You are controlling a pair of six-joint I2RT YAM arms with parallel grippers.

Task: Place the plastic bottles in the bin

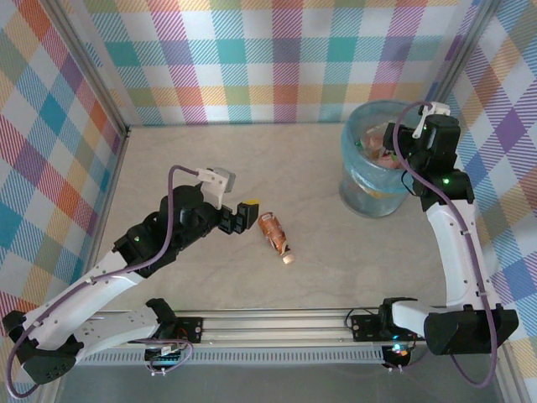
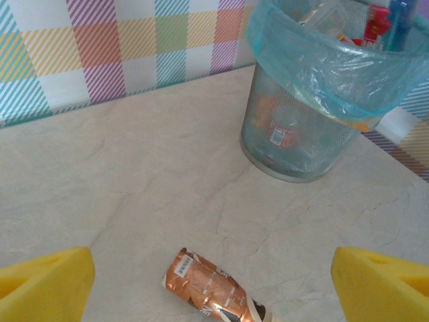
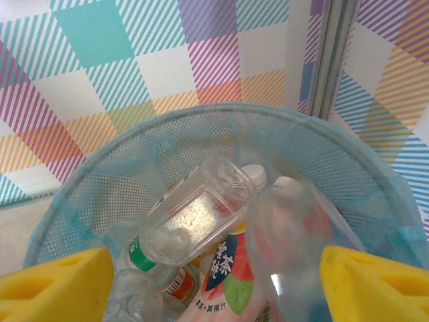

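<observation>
The top camera looks steeply down on the whole table (image 1: 201, 168). The left wrist camera looks low across it toward the bin (image 2: 295, 141); the right wrist camera looks closely down into that same bin.

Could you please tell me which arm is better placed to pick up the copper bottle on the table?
Left. The left gripper is open and faces the copper bottle lying close ahead; the right gripper hangs open above the bin, farther away.

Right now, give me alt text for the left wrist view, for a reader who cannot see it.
A copper-labelled plastic bottle lies on its side on a pale marbled table, between the yellow fingertips of the open left gripper. Beyond it, upper right, stands a round mesh bin lined with a light-blue bag, bottles inside, before a checked wall.
</observation>
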